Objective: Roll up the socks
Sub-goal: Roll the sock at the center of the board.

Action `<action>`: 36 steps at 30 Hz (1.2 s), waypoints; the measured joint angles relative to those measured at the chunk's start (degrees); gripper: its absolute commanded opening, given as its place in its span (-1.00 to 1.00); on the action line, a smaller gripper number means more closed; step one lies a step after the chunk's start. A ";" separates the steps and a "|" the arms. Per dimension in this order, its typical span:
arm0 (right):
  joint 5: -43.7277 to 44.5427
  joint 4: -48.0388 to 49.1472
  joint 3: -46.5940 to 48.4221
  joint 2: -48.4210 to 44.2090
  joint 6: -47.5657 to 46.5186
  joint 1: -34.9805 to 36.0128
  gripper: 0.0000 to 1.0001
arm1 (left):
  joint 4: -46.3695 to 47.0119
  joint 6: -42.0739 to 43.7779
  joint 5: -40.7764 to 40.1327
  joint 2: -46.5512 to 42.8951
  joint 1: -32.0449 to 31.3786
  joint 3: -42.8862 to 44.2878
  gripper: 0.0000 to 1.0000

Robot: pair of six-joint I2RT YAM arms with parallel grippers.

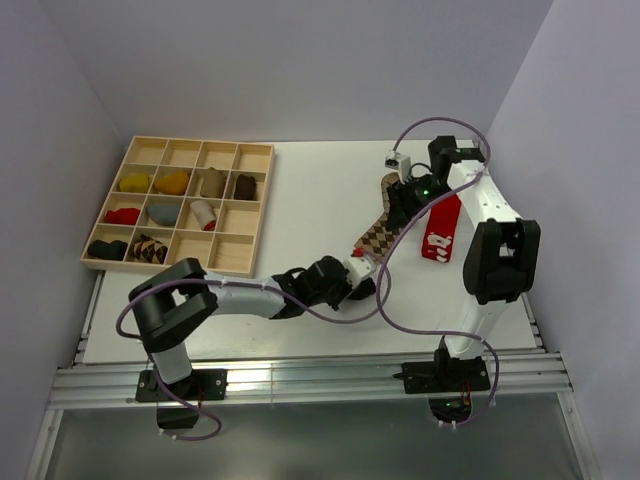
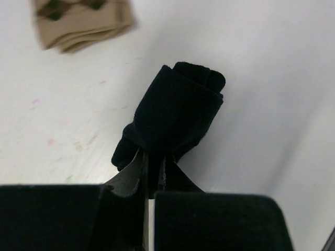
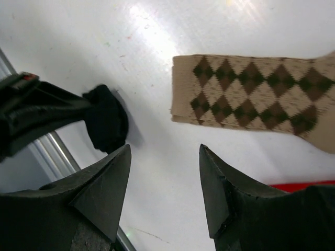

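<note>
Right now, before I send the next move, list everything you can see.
black sock: one, black, rolled, in the left gripper
argyle sock: one, brown-and-tan, flat, centre
red sock: one, red with white marks, flat, right of the argyle sock
tray: one, light wood, far left
sock bundles: nine, mixed colours, in tray compartments
table: one, white, under everything
left gripper: one, black, shut on the black sock
right gripper: one, black, open over the table by the argyle sock
</note>
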 measured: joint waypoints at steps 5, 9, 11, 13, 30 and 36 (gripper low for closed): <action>0.09 1.97 -0.02 -2.60 1.86 -1.53 0.24 | -2.01 -3.91 -1.49 -6.75 5.09 -1.62 -1.00; 0.04 2.12 -0.02 -3.72 2.29 -2.14 0.24 | -3.04 -5.81 -4.44 -12.68 7.72 -1.62 -1.00; 0.09 2.21 -0.02 -4.02 2.47 -2.60 0.24 | -4.37 -6.58 -7.26 -15.82 9.07 -1.62 -1.00; 0.17 2.25 -0.02 -4.17 2.56 -2.95 0.24 | -5.79 -7.41 -11.19 -18.78 10.97 -1.62 -1.00; 1.70 3.87 0.63 -4.50 3.76 -3.13 0.23 | -18.45 -12.68 -50.66 -25.20 34.21 1.53 -1.00; 2.40 4.46 0.57 -4.50 3.74 -3.13 0.22 | -18.29 -12.83 -53.24 -11.23 37.33 6.69 -1.00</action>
